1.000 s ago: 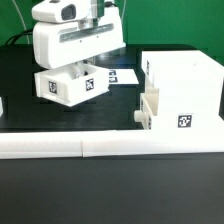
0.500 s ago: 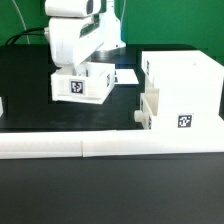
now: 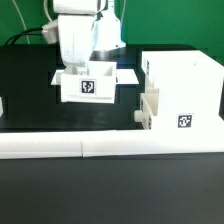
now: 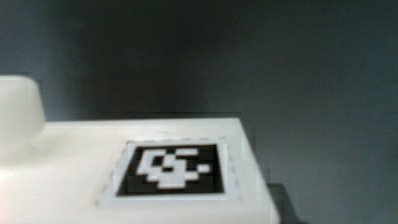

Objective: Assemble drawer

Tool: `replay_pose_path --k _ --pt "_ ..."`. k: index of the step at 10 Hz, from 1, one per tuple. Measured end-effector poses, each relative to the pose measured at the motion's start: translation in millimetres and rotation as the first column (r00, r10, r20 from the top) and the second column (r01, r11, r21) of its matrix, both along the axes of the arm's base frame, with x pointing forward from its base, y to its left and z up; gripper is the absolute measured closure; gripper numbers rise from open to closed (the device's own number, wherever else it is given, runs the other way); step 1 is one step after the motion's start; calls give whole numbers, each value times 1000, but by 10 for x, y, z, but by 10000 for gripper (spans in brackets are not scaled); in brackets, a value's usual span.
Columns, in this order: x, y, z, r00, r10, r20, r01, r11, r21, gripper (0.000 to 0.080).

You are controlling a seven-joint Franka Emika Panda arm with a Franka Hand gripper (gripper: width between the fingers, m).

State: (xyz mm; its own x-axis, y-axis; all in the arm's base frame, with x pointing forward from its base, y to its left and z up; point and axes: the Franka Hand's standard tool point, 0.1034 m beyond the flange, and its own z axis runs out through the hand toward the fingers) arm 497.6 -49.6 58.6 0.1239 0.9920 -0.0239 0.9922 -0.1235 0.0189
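Observation:
My gripper [image 3: 79, 68] reaches down from the top of the exterior view and is shut on a small white drawer box [image 3: 88, 88] with a black-and-white tag on its front. The box hangs level, low over the black table; its fingertips are hidden inside the box. The large white drawer cabinet [image 3: 185, 80] stands at the exterior view's right, with another white box [image 3: 150, 110] set in its lower left side. In the wrist view the held box's white face and tag [image 4: 173, 167] fill the lower part; no fingers show there.
A long white rail [image 3: 110, 146] runs across the front of the table. A flat white piece [image 3: 126, 77], perhaps the marker board, lies behind the held box. A white part [image 3: 2, 104] shows at the exterior view's left edge.
The gripper has carried the drawer box toward the exterior view's right, nearer the cabinet. The box has swung round from corner-on to square-on, with its tag facing the camera.

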Motion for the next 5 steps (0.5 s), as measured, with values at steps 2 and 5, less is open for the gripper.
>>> replay_pose_path --k 2,5 --pt "2 -4 -9 1000 -1 -3 1 1000 0 757" --pt "312 45 39 1000 9 -12 -9 1000 1 757"
